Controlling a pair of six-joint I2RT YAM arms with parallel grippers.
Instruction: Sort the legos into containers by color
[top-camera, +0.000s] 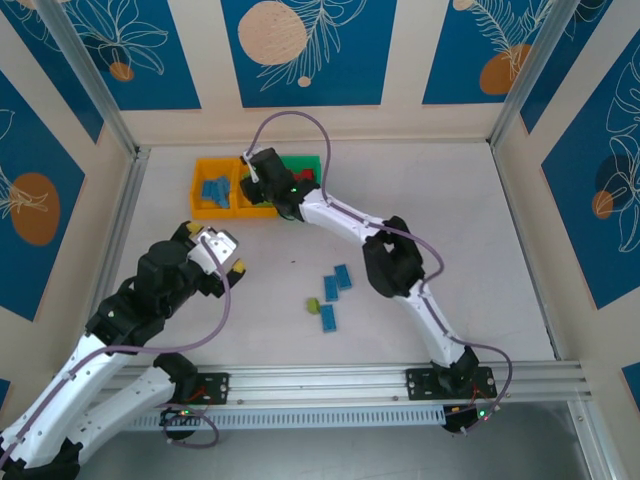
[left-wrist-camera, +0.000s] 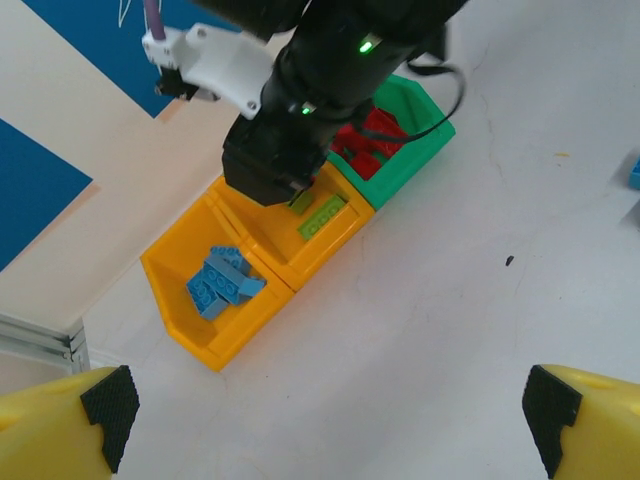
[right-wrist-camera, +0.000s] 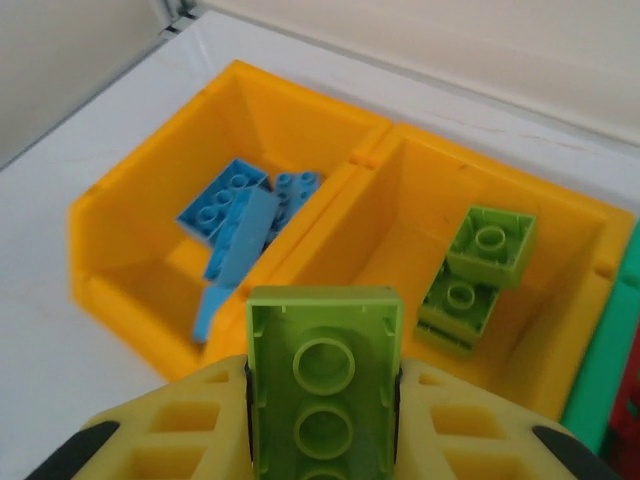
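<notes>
While the translucent lime green studded plastic brick (right-wrist-camera: 325, 345) is clamped between the yellow fingers of the right gripper (right-wrist-camera: 323, 405), it hangs in the air above the row of small open-top plastic bins, with its hollow underside turned to the wrist camera. In the right wrist view the brick sits roughly over the wall that divides the left orange-yellow bin (right-wrist-camera: 130, 235) from the middle orange-yellow bin (right-wrist-camera: 575, 300). In the left wrist view the same gripper stands more over the middle bin. The left bin holds a heap of blue bricks (right-wrist-camera: 240, 215), the middle one holds lime green bricks (right-wrist-camera: 475, 265), and the green bin (left-wrist-camera: 425, 145) at the end holds red bricks (left-wrist-camera: 365, 140). The step in hand appears to be the delivery of a green brick to its own colour. The next move probably calls for a small shift toward the middle bin, so that the brick is clear of the dividing wall and cannot fall among the blue ones, and then for an opening of the jaws. Further out on the white table (top-camera: 450, 220), three loose blue bricks (top-camera: 337, 283) and one loose lime green brick (top-camera: 313, 304) lie near each other and are not yet sorted. The left gripper (left-wrist-camera: 330, 415) hovers apart from the bins with its jaws wide and holds nothing.
</notes>
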